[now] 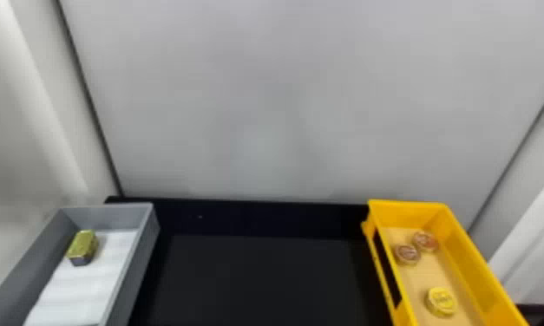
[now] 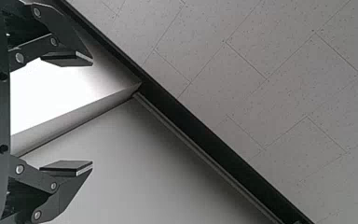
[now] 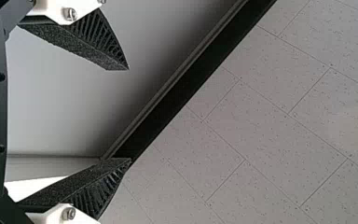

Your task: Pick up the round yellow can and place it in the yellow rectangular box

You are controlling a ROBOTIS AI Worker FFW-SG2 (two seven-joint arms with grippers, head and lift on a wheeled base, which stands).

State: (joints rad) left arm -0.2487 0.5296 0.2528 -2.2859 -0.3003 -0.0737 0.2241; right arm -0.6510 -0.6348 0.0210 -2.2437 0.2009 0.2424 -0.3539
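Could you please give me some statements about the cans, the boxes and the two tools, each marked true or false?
1. The round yellow can lies inside the yellow box. True.
2. The gold-topped tin is in the yellow box. False: the gold-topped tin is in the gray box.
3. Two reddish-topped cans are in the yellow box, beyond the round yellow can. True.
4. The left tool is gripping a can. False: the left tool is open, with nothing between its fingers.
5. The fingers of the right tool stand apart. True.
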